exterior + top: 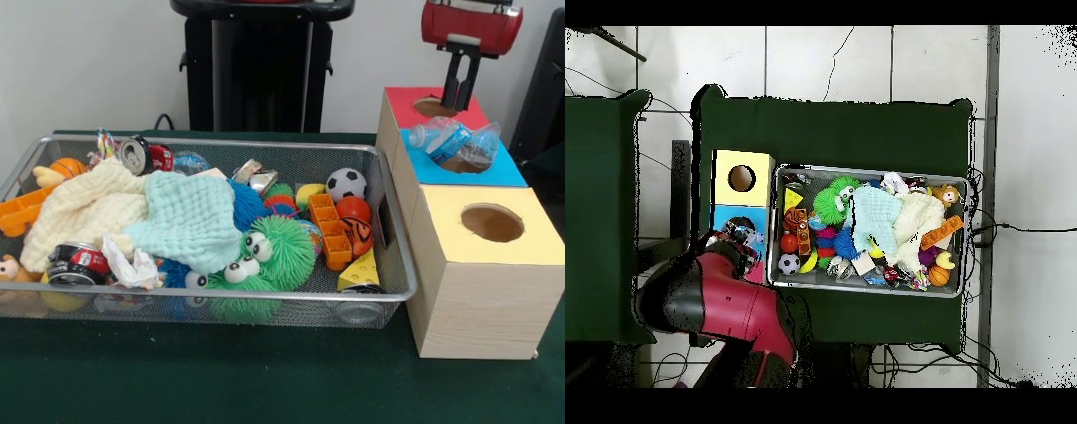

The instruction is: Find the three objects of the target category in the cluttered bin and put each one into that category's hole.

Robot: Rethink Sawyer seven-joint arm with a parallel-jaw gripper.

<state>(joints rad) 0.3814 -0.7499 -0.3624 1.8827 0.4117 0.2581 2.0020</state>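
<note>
One bin point(388, 212), three holes, one bottle point(455, 141), two cans.

A crumpled clear plastic bottle with a blue label point(455, 141) lies on its side across the blue-topped wooden box's round hole point(461, 164), just below the black pincer point(461, 95), apart from it.

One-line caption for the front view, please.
Crushed plastic bottle lies across the blue hole, gripper above the boxes, beside the cluttered bin.
</note>
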